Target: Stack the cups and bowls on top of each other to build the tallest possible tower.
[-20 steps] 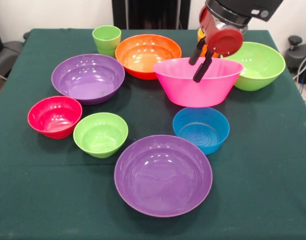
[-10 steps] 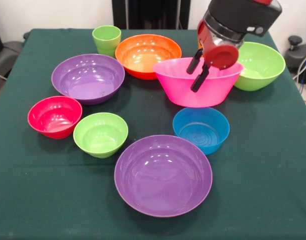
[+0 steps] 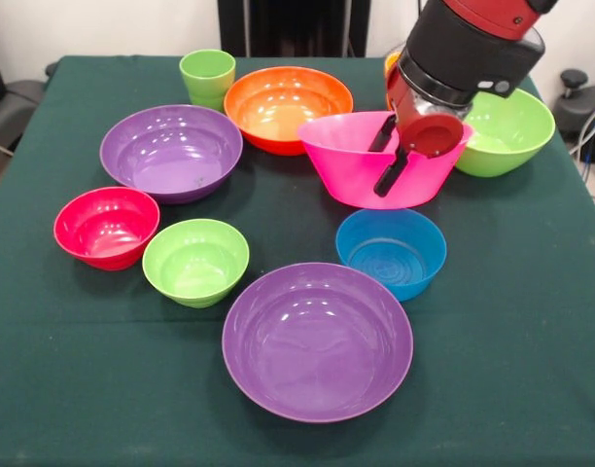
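My gripper is open at the huge pink bowl. One finger is inside the bowl and the other is outside its near wall, so they straddle the rim. No bowl is nested in another. One purple bowl sits at the left and another at the front. The large orange bowl is behind the pink one and the large lime bowl is at its right. The small blue, red and lime bowls sit mid-table. The green cup stands at the back. Only a sliver of the orange cup shows behind the arm.
The green cloth-covered table holds everything. The arm's black and red wrist hangs over the back right, above the pink and large lime bowls. Dark chairs and gear stand beyond the table's side edges.
The gripper has come down and slightly right, from above the pink bowl to straddling its near rim. The bowls and cups have stayed where they were.
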